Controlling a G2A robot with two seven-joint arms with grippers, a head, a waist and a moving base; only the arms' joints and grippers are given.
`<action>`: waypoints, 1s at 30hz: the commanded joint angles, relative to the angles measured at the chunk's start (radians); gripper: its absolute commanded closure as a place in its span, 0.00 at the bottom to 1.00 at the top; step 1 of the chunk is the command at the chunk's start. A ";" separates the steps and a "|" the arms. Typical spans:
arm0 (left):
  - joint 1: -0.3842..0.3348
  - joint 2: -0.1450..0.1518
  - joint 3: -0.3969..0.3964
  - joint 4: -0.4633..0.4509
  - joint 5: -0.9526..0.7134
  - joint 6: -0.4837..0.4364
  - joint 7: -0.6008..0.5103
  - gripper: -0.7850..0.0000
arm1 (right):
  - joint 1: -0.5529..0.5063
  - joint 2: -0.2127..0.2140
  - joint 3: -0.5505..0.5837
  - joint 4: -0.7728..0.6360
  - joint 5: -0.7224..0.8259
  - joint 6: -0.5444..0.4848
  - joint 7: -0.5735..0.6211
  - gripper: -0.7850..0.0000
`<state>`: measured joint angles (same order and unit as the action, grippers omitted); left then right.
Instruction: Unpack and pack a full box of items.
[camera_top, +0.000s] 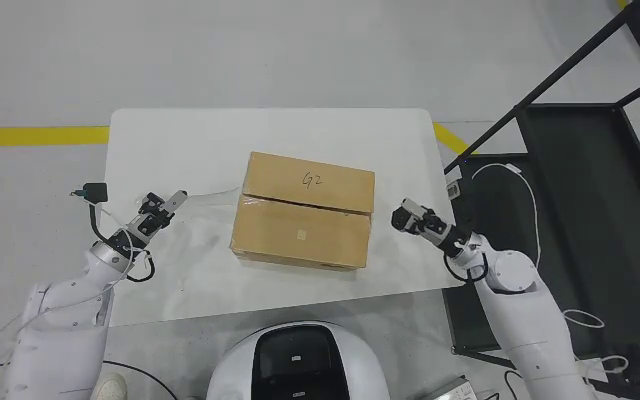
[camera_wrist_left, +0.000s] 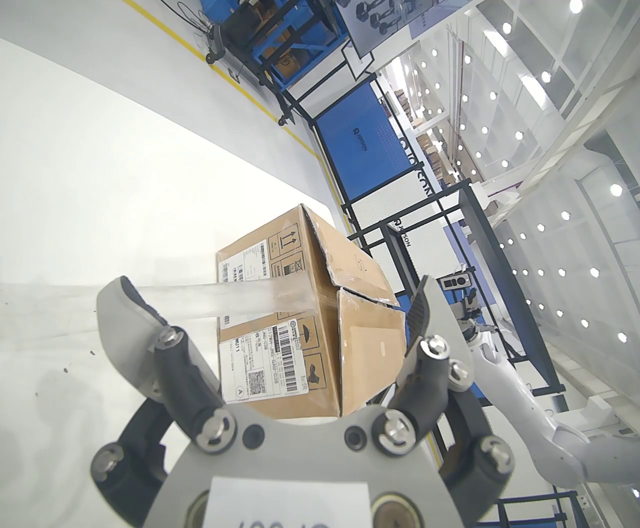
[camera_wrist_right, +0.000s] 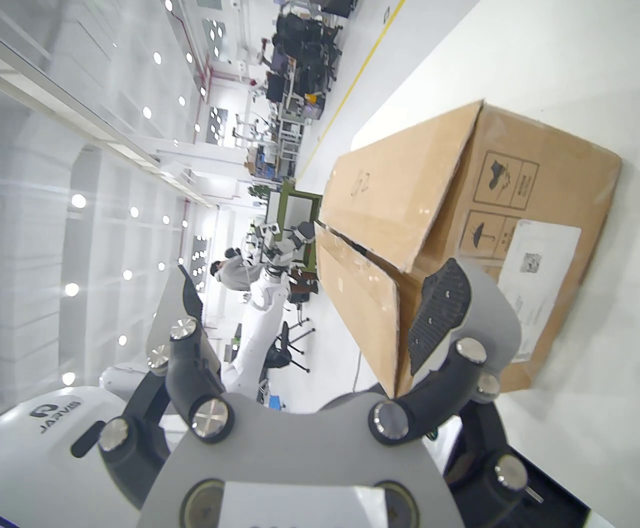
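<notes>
Worktop (camera_top: 180, 140), white. One cardboard box (camera_top: 305, 212) sits at its middle, long side across, upright.

Both top flaps (camera_top: 300, 236) are still folded down. They meet along a centre seam (camera_top: 305, 205) that gapes a little, with ragged edges at the right end in the right wrist view. The contents are hidden.

A clear tape strip (camera_wrist_left: 240, 299) trails from the box's left end across the worktop, passing by one finger of the left gripper (camera_top: 172, 205). Cannot tell whether it is stuck there. The seal appears to be off.

Judgement: early in the task. The seal is dealt with, but the flaps are not yet opened, nothing is unpacked and all the repacking is left.

Left gripper hangs near the box's left end, its fingers spread and holding nothing. Right gripper (camera_top: 400, 216) is just off the right end, also spread and empty.

Around: a dark metal rack (camera_top: 570, 150) stands against the worktop's right side, close behind the right arm and tight for elbow room. The loose tape lies in the left gripper's path and could snag.
</notes>
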<state>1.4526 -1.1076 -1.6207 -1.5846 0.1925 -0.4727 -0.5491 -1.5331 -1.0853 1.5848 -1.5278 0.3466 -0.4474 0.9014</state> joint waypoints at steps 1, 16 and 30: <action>0.000 0.000 0.000 0.000 0.000 0.000 0.000 0.00 | 0.000 0.003 -0.011 -0.003 -0.038 -0.005 0.043 0.00; 0.000 0.000 0.000 0.000 0.000 0.000 0.000 0.00 | 0.043 0.010 -0.073 0.025 -0.052 -0.079 0.180 0.00; 0.000 0.000 0.000 0.000 0.000 0.000 0.000 0.00 | 0.072 0.012 -0.097 0.042 -0.056 -0.075 0.190 0.00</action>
<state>1.4526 -1.1076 -1.6207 -1.5846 0.1925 -0.4727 -0.5491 -1.4688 -1.0745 1.4901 -1.4961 0.2846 -0.5161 1.0811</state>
